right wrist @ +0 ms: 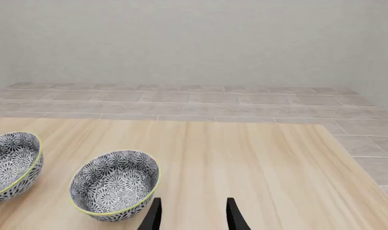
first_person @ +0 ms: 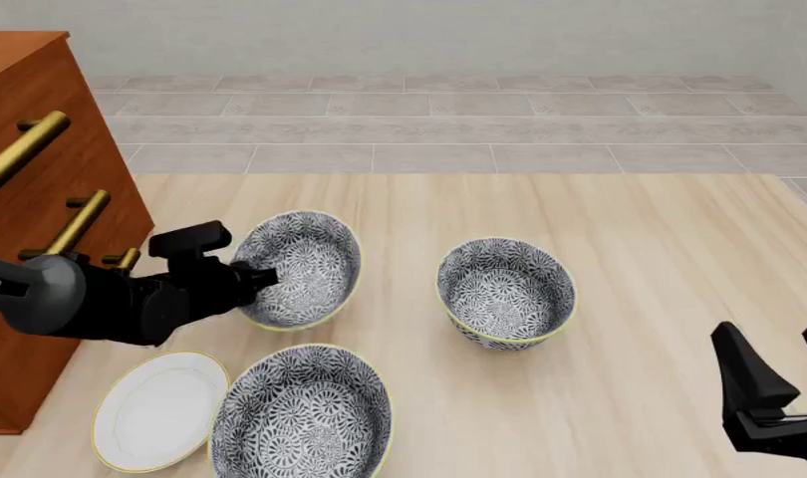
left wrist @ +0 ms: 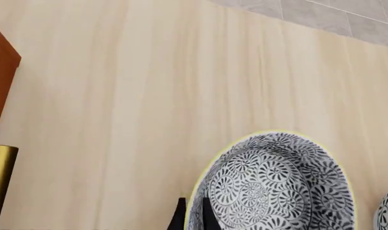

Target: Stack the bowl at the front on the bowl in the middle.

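Item: the bowl at the back left is tilted, its rim pinched between the narrowly set fingers of the left gripper point(first_person: 260, 275). It lies just left of the bowl in the middle point(first_person: 506, 292), the two rims apart, so the carry probably runs rightward. Right gripper point(first_person: 778, 393) is spread wide and empty, right of and nearer than that bowl, so the left arm serves.

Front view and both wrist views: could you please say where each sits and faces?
Front: above and behind the arms, facing forward and down on table; shows left arm, right gripper.
Left wrist: behind left gripper, facing down on tilted bowl it pinches; fingertips show.
Right wrist: behind right gripper, facing across the table; fingertips show.
All three share the tilted bowl.
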